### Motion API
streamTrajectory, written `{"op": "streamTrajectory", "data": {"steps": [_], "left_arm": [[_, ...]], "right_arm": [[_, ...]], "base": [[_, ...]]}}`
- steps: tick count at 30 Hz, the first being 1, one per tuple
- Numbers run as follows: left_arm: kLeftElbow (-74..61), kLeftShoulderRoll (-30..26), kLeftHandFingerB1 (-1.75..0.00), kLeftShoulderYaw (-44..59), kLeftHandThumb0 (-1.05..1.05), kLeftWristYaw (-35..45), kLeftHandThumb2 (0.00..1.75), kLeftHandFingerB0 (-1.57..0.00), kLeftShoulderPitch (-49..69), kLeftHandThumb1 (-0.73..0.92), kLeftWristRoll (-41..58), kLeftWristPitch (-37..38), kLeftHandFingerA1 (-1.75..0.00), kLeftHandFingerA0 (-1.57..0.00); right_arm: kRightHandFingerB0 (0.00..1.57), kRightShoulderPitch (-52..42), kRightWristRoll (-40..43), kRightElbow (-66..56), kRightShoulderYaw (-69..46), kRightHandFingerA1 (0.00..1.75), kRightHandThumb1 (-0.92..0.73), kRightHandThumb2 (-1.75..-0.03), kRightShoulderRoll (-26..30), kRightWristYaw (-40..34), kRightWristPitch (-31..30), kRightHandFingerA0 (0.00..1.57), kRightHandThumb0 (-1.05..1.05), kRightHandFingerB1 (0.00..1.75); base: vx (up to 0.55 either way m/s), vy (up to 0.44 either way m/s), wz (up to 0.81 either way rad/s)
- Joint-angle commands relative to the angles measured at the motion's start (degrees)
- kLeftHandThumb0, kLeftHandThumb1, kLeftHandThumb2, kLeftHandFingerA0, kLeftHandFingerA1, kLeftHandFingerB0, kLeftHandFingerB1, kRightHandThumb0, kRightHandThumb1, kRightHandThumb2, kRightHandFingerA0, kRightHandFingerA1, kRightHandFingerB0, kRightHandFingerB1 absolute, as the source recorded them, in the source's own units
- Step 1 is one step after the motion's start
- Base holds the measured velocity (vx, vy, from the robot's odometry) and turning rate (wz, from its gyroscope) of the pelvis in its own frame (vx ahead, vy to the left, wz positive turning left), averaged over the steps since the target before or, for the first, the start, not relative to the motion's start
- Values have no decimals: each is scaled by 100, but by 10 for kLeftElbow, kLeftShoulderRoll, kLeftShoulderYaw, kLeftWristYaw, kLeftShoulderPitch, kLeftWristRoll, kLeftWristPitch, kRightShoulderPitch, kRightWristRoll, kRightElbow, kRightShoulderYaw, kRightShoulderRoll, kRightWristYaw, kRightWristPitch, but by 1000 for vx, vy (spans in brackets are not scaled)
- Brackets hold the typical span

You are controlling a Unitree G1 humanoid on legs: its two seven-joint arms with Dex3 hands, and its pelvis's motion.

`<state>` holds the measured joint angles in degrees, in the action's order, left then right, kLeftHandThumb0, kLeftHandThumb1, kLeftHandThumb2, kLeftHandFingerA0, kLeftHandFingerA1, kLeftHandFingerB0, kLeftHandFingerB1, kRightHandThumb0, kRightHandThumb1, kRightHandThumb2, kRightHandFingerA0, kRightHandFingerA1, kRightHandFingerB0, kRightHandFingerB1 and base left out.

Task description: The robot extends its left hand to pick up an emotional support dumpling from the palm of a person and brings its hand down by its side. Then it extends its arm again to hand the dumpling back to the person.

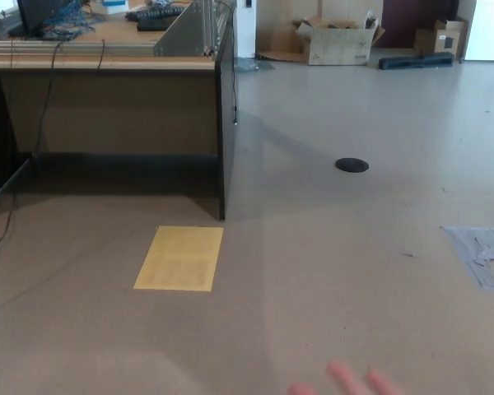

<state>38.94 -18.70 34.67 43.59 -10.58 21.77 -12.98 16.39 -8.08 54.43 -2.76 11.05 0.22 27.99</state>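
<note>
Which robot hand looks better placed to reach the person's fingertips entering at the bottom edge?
Cannot tell yet: neither robot hand is in view. The person's fingertips sit slightly right of centre, and no dumpling is visible.

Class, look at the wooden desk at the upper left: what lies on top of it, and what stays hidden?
On the desk lie tangled blue cables, a dark keyboard and a metal frame. The picture's edge cuts off its far side, and its front panel hides the space underneath.

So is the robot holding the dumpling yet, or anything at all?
No. Neither robot hand is in view, and no dumpling shows. Only a person's fingertips poke in at the bottom edge, holding nothing visible.
</note>
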Motion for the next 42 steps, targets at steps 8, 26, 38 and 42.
{"op": "streamTrajectory", "data": {"steps": [8,26,38,42], "left_arm": [[-97,-54,-79,-7,-1,-28,68,-85,-71,75,46,-20,-136,-86],[-363,-59,-69,-348,-11,-50,65,-98,-366,70,-72,-30,-116,-104],[-430,-16,-70,-554,-15,-4,65,-97,-523,69,-122,-112,-109,-107],[-449,-17,-75,-607,-17,11,72,-98,-553,68,-153,-106,-111,-110]], "right_arm": [[71,7,9,6,-6,56,-60,-58,4,-11,-1,105,-36,48],[71,1,10,-3,-7,56,-60,-58,9,-12,-4,104,-36,48],[70,13,3,-20,3,56,-59,-58,7,-12,-18,104,-34,49],[69,25,-7,-19,10,55,-60,-58,13,-17,-27,104,-34,48]], "base": [[0,0,0],[0,0,0],[0,0,0],[0,0,0]]}}
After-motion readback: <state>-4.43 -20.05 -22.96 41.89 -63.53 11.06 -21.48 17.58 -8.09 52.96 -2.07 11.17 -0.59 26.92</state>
